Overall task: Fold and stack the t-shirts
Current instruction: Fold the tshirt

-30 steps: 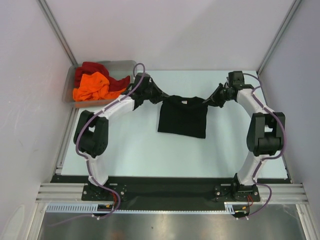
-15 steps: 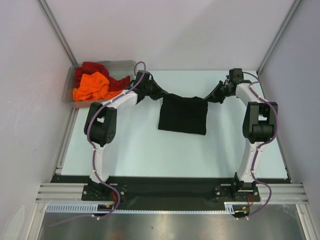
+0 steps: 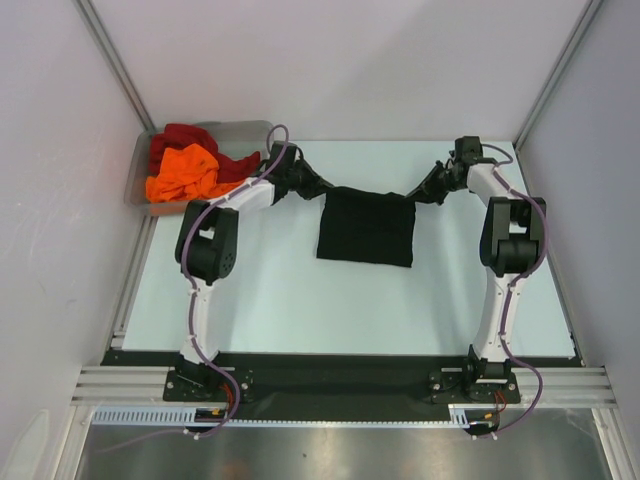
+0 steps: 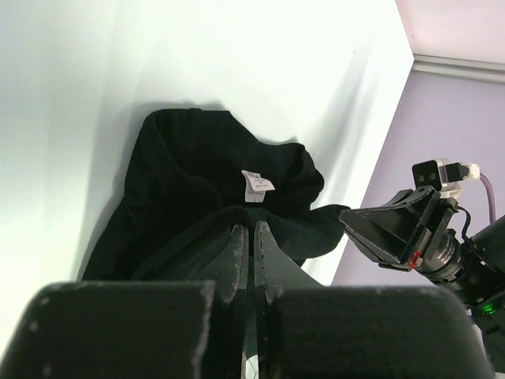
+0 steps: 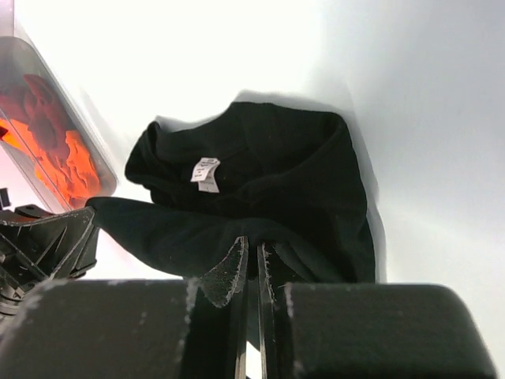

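Both arms reached far forward from their bases at the near edge, elbows raised, forearms angling inward toward each other over the far half of the tabletop. The left fingers were pinched almost together on one upper corner of the black t-shirt, and the right fingers were clamped the same way on the opposite corner. The shirt's top edge sagged between them, the rest spreading toward the near side over the pale surface, a white label showing at the collar. Pale lilac walls enclosed the tabletop. At the far left corner a clear grey bin held the orange t-shirt and the dark red t-shirt — both crumpled.
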Controlling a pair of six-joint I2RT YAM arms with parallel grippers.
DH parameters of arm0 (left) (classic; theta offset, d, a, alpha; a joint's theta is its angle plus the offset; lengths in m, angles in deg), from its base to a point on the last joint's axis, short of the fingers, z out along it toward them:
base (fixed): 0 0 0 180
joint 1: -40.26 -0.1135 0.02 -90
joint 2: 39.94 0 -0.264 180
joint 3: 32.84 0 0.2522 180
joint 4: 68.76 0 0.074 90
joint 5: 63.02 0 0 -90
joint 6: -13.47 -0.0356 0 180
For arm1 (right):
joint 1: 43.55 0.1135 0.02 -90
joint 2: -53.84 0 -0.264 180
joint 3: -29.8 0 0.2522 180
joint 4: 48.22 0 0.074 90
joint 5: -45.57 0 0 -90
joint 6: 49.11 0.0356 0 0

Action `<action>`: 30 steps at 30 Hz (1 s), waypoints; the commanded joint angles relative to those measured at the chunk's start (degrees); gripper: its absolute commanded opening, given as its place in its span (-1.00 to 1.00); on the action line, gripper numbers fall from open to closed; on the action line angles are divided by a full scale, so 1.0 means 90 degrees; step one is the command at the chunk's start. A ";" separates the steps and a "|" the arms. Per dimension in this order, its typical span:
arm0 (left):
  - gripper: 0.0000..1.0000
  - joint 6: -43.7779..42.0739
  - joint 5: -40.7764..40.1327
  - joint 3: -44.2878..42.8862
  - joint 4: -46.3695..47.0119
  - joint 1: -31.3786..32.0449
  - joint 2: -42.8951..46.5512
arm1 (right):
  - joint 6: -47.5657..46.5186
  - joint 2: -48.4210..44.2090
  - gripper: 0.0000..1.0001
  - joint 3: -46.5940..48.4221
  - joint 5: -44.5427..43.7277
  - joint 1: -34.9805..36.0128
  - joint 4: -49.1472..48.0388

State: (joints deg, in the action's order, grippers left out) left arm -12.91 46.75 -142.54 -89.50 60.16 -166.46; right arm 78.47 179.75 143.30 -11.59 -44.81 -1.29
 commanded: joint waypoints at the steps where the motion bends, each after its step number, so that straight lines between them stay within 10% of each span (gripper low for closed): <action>1: -0.99 0.0109 0.0088 -0.0433 0.0151 -0.0092 -0.0131 | 0.0023 0.0102 -0.86 0.0499 -0.0026 -0.0056 0.0064; 13: -0.79 -0.0514 -0.0223 -0.1282 -0.0619 -0.0209 -0.0649 | 0.0033 0.0911 -0.45 0.1523 -0.0494 -0.0133 0.0445; 19: -0.14 -0.1754 -0.0673 -0.2835 -0.2211 -0.0209 -0.0777 | -0.0357 0.1616 -0.20 0.3819 -0.0924 -0.0426 0.1724; 30: -0.09 -0.2888 0.0136 -0.1705 -0.2077 -0.0014 0.0463 | -0.0914 -0.0161 0.25 0.1311 -0.0192 -0.0222 0.0476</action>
State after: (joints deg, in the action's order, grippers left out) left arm -34.48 44.33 -162.23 -109.78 59.02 -168.95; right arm 72.68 183.09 158.23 -17.20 -48.92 7.89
